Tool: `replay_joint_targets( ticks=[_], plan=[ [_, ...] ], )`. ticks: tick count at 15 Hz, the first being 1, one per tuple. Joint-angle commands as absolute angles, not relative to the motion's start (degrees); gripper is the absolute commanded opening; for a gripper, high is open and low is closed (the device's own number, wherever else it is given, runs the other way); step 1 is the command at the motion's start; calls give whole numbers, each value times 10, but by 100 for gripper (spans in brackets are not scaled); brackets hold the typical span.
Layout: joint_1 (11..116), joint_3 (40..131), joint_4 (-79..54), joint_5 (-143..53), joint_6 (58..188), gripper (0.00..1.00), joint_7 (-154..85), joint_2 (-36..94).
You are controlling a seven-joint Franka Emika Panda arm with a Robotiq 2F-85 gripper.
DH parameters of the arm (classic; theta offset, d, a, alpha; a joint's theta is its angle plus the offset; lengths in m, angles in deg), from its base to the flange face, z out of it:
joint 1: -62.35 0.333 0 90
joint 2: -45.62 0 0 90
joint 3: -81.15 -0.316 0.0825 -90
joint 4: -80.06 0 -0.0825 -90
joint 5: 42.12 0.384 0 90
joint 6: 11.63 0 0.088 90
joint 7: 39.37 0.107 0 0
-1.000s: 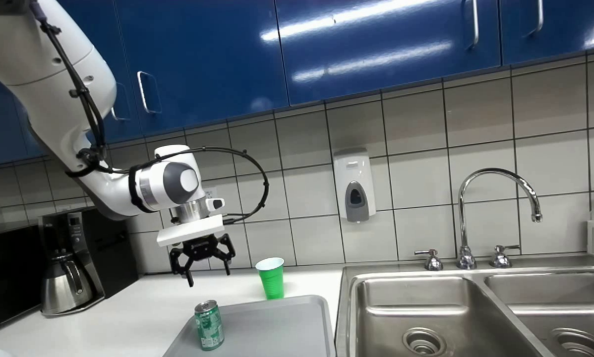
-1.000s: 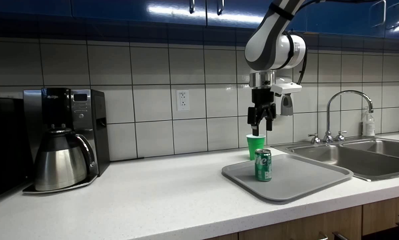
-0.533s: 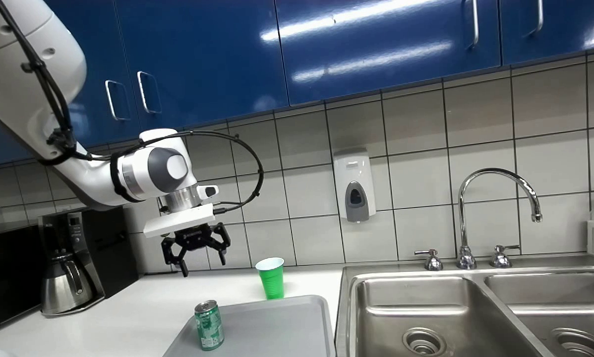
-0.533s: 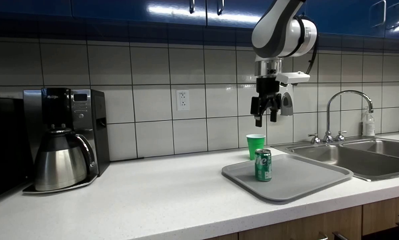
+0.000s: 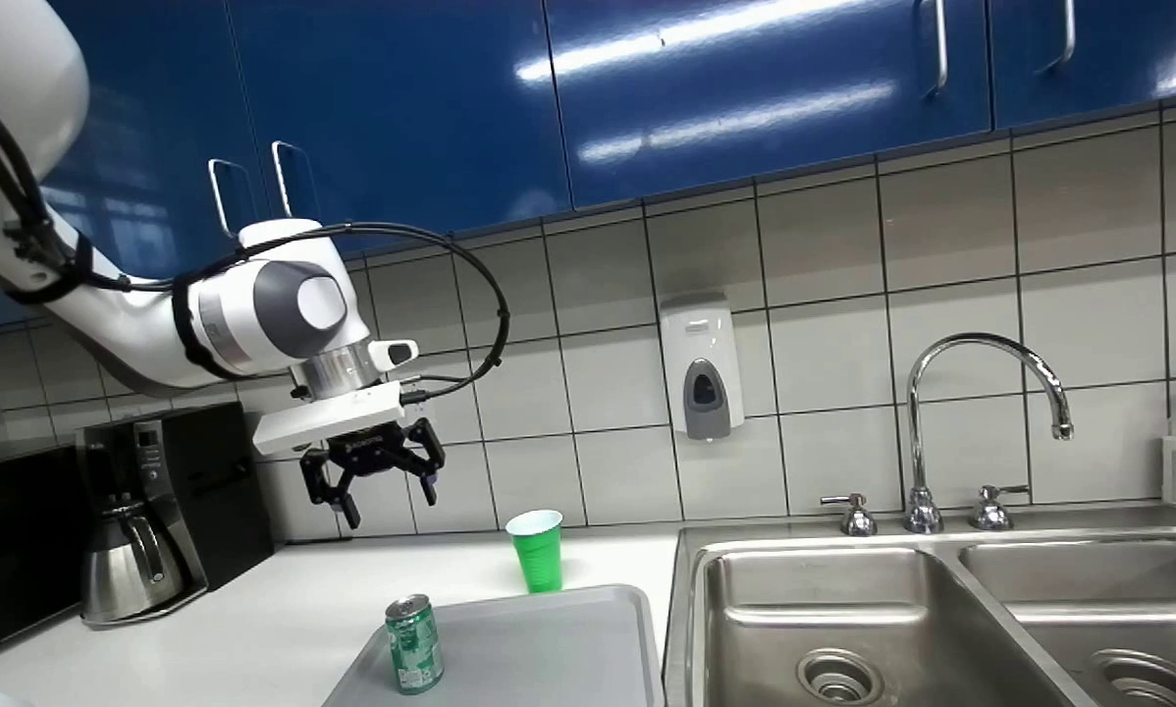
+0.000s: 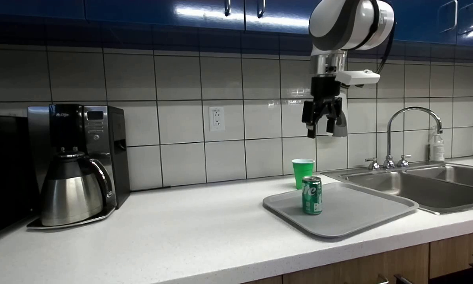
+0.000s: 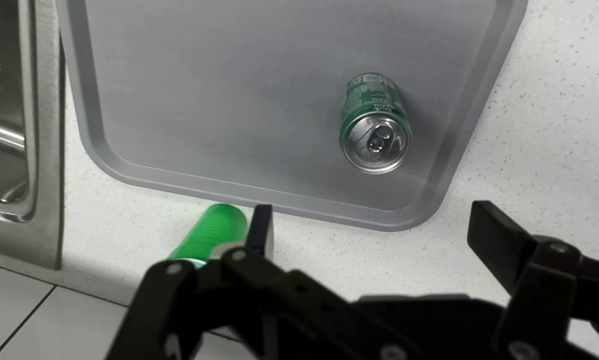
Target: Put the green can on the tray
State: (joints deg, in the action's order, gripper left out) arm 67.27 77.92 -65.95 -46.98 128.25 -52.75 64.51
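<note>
The green can [image 5: 414, 645] stands upright on the light-grey tray [image 5: 549, 643], near one of its corners. Both also show in an exterior view, the can [image 6: 312, 196] and the tray [image 6: 359, 209]. In the wrist view the can [image 7: 375, 122] shows its silvery top and stands inside the rim of the tray [image 7: 229, 125]. My gripper [image 5: 392, 509] hangs well above the counter, apart from the can. It also shows in an exterior view [image 6: 321, 133]. In the wrist view the gripper's fingers [image 7: 372, 215] are wide apart with nothing between them.
A bright green cup [image 5: 537, 552] stands on the counter just behind the tray. A steel sink [image 5: 814, 599] with a tap [image 5: 927, 422] lies beside the tray. A coffee maker [image 6: 78, 165] stands at the far side. Blue cabinets [image 5: 401, 108] hang above.
My gripper has risen higher above the counter, moving left in an exterior view and right in another, with its fingers still apart. The can, tray and cup have not moved.
</note>
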Motion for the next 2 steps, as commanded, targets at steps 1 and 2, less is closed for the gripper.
replay_joint_targets(
  ticks=[1, 2],
  plan=[
    [676, 783, -660, -471, 1281, 100, -526, 646],
    [676, 783, -660, -471, 1281, 100, -526, 646]
  ],
)
